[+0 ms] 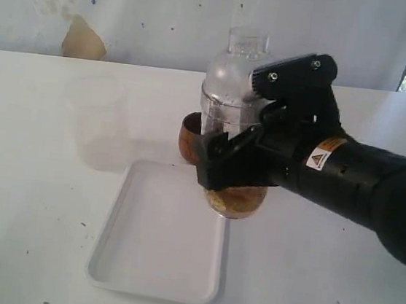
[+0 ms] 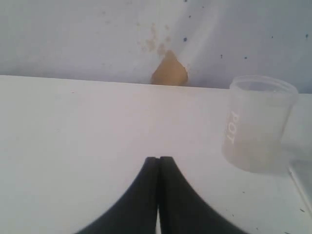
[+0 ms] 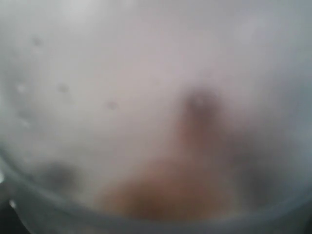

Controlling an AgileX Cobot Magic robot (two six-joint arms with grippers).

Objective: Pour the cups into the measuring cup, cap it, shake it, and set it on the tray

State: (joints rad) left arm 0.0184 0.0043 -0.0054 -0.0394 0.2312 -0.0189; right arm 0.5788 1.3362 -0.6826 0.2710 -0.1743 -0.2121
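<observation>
My right gripper (image 1: 245,119) is shut on the measuring cup (image 1: 228,96), a clear tumbler with a dome lid (image 1: 245,43) on top and brown grainy contents (image 1: 236,198) at its bottom. The cup hangs upright just over the far right corner of the white tray (image 1: 155,246). The brown wooden cup (image 1: 189,139) peeks out behind it. The right wrist view is a blur of the measuring cup's wall (image 3: 146,87) and brown contents (image 3: 170,190). My left gripper (image 2: 159,160) is shut and empty, low over the table. The steel tumbler is out of view.
A frosted translucent plastic cup (image 1: 100,122) stands upright on the table left of the tray's far end; it also shows ahead of the left gripper (image 2: 258,124). The tray's edge (image 2: 302,187) is beside it. A wall bounds the table's far edge.
</observation>
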